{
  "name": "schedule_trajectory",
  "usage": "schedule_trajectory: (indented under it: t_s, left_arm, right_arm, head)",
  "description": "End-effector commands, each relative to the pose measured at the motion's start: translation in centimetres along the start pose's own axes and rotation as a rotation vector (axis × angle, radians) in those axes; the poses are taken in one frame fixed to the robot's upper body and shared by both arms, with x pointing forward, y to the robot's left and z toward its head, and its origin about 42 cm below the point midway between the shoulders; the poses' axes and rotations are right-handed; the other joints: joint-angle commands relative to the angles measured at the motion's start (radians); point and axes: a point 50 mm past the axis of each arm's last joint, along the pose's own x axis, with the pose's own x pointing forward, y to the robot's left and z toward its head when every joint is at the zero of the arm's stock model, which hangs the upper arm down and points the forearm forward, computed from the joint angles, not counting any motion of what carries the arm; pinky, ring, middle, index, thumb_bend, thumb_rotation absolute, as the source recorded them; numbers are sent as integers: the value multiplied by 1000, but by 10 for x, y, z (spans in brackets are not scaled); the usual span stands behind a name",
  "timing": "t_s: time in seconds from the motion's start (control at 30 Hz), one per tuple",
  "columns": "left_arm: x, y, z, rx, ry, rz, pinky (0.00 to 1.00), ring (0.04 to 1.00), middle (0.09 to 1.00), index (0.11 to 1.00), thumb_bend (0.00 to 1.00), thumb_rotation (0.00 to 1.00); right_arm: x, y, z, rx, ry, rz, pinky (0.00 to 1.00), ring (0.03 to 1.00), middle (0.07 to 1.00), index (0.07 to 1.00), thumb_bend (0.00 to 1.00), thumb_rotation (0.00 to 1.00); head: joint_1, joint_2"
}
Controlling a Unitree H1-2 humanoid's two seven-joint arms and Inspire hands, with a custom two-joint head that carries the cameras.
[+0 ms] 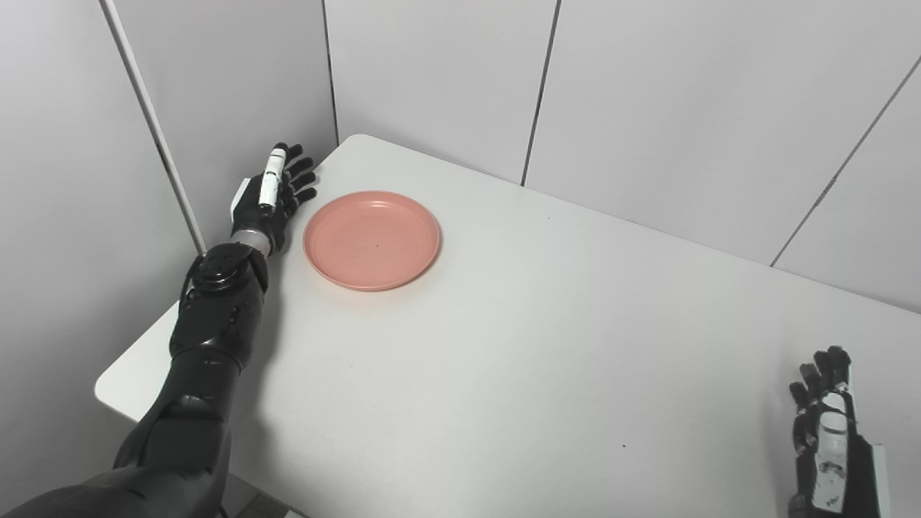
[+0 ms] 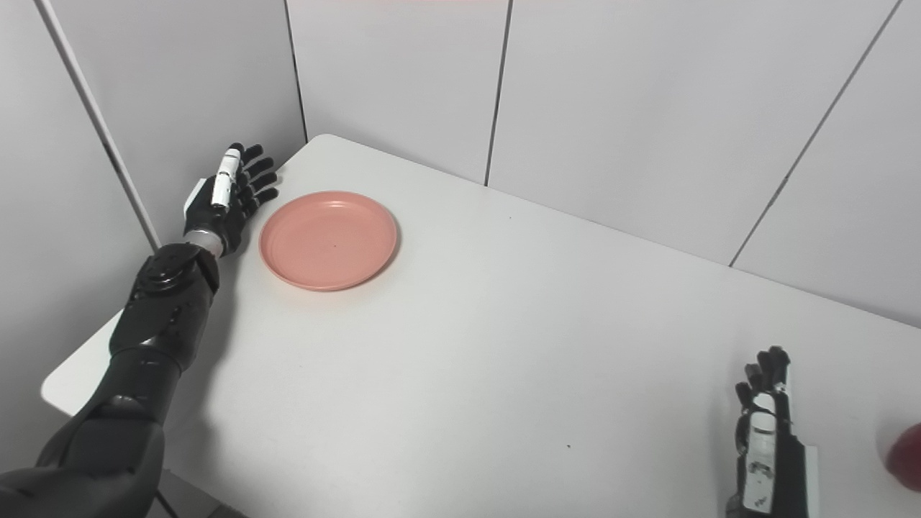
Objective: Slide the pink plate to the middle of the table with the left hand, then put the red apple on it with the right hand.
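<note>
The pink plate (image 1: pixel 371 239) lies flat and empty near the table's far left corner. My left hand (image 1: pixel 270 198) stands edge-on just left of the plate, fingers stretched out and apart, holding nothing; a small gap separates it from the rim. My right hand (image 2: pixel 767 435) rests at the near right of the table, open, fingers pointing away from me. The red apple (image 2: pixel 906 457) shows only as a sliver at the right edge of the right eye view, to the right of that hand; it is out of the left eye view.
The white table (image 1: pixel 547 345) sits in a corner of grey wall panels (image 1: pixel 647 93) that run close behind and to the left of the plate. The table's left edge lies under my left forearm.
</note>
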Motion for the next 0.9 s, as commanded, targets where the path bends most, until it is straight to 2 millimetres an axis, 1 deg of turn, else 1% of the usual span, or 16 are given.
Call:
schedule_trajectory:
  t_s: [0.0,0.2,0.37,0.4,0.6,0.77,0.87]
  left_arm:
    - [3,2,4,0,-9,-15,886,878,874,856,327,1000]
    - [3,-1,-7,-14,10,-18,852,857,857,844,331,1000]
    - [2,-5,-16,-55,16,-24,873,861,861,846,329,1000]
    - [2,-5,-18,-49,18,-22,859,853,853,838,333,1000]
    - [-1,-15,-24,-26,27,-40,865,852,849,833,352,1000]
    - [-1,-19,-29,-48,39,-60,866,847,845,826,364,1000]
    - [-3,-27,-28,-65,27,-75,853,844,843,822,357,1000]
  right_arm:
    - [-31,-15,-28,-19,129,-29,1000,1000,1000,1000,136,1000]
    - [-30,-15,-27,-19,128,-27,1000,1000,1000,1000,136,1000]
    - [-31,-14,-26,-19,135,-33,1000,1000,1000,1000,138,1000]
    - [-31,-14,-26,-21,135,-32,1000,1000,1000,1000,141,1000]
    - [-30,-14,-26,0,137,-35,1000,1000,1000,1000,143,1000]
    - [-30,-14,-26,3,134,-30,1000,1000,1000,1000,141,1000]
    - [-30,-13,-27,4,136,-33,1000,1000,1000,1000,140,1000]
  head:
    - [0,2]
    - [0,3]
    - [-1,5]
    - [-1,5]
    - [-3,5]
    - [-5,4]
    - [-6,4]
